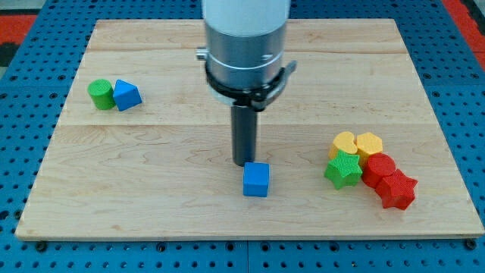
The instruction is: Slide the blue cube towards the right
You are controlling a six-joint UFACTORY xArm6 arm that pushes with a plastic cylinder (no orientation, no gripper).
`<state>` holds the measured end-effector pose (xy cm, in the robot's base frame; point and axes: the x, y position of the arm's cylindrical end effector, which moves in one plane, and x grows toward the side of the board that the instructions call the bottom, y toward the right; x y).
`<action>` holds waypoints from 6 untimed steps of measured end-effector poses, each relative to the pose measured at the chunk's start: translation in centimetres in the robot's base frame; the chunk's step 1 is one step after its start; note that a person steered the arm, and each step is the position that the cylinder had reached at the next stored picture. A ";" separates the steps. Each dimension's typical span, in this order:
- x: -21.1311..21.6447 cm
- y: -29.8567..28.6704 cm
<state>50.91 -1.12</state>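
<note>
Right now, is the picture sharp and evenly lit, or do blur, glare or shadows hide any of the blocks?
Camera view: even, soft light, no glare on the wooden board; blocks sharp, including the blue cube and the red pair; only faint shadows under blocks; my tip sits just above the cube's top-left edge, and the arm's pale housing is cut off at the view's top.
</note>
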 end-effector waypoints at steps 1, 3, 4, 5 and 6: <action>1.1 -1.3; 5.0 2.4; 5.1 6.3; 5.1 9.8; 5.1 11.9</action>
